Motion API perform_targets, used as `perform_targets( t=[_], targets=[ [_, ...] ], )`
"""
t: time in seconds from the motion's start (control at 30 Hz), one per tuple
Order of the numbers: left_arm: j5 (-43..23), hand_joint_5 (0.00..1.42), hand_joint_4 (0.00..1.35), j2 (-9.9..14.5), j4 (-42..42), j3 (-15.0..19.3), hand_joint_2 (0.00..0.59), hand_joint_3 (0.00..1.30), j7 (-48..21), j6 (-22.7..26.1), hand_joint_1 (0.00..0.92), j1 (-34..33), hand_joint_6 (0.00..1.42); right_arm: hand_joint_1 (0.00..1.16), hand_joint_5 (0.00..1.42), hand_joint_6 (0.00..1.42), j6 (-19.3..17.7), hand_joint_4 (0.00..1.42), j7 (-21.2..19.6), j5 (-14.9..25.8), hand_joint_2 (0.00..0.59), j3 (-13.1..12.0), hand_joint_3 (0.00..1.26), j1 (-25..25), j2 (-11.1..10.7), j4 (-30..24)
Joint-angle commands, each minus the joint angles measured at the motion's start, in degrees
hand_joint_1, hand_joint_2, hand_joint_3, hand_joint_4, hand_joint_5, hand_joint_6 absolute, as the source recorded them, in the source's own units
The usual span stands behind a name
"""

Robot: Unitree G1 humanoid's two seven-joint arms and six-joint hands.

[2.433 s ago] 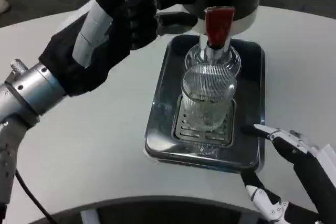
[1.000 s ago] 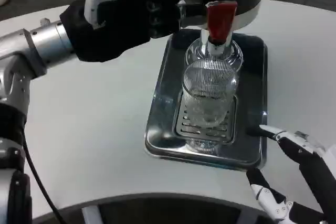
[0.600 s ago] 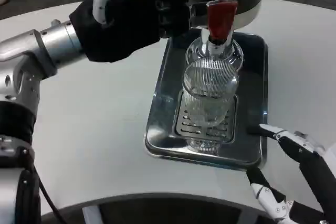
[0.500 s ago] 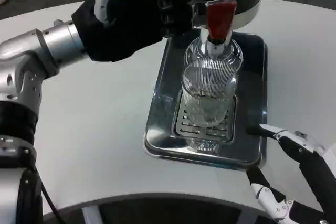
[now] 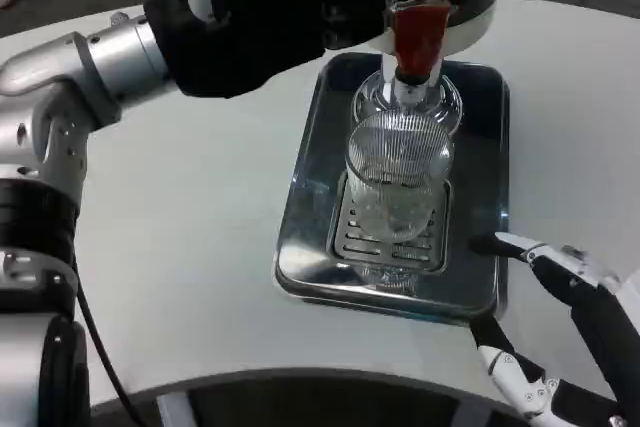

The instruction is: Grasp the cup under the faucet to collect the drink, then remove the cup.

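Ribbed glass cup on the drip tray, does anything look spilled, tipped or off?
Nothing stands out. The ribbed clear glass cup stands upright on the slotted grate of the shiny metal drip tray, directly below the red-handled faucet. No puddle shows on the white table.

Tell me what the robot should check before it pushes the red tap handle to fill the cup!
1. Cup stands upright under the red handle: ok.
2. Cup sits on the grate inside the metal tray: ok.
3. Left hand is up beside the handle; whether it touches it: cannot tell.
4. Right hand holds the cup: not ok, it is open at the tray's right edge, apart from the cup.
5. Drink already in the cup: cannot tell, the ribbed glass hides it.
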Motion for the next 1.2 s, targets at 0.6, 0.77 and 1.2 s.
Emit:
perform_targets(
  t=[0.6,0.77,1.2],
  targets=[
    [2.6,0.14,0.07,-2.3,-6.2,-4.8,0.009,0.25,0.2,-7.0,0.000,1.2,0.03,0.63,0.17,0.05,0.4,0.21,0.0,0.1,0.468,0.4,0.28,-0.9,0.4,0.8],
    [3.7,0.14,0.08,-2.1,-7.1,-5.6,0.010,0.26,0.3,-9.2,0.000,2.0,0.03,0.63,0.17,0.05,0.7,0.21,0.0,0.3,0.468,0.4,0.28,-1.3,0.5,1.0],
    [6.1,0.14,0.08,-1.0,-7.7,-8.5,0.011,0.28,0.2,-14.9,0.000,4.1,0.02,0.63,0.17,0.05,1.2,0.21,-0.1,0.5,0.468,0.5,0.28,-2.1,1.1,1.1]
  ],
)
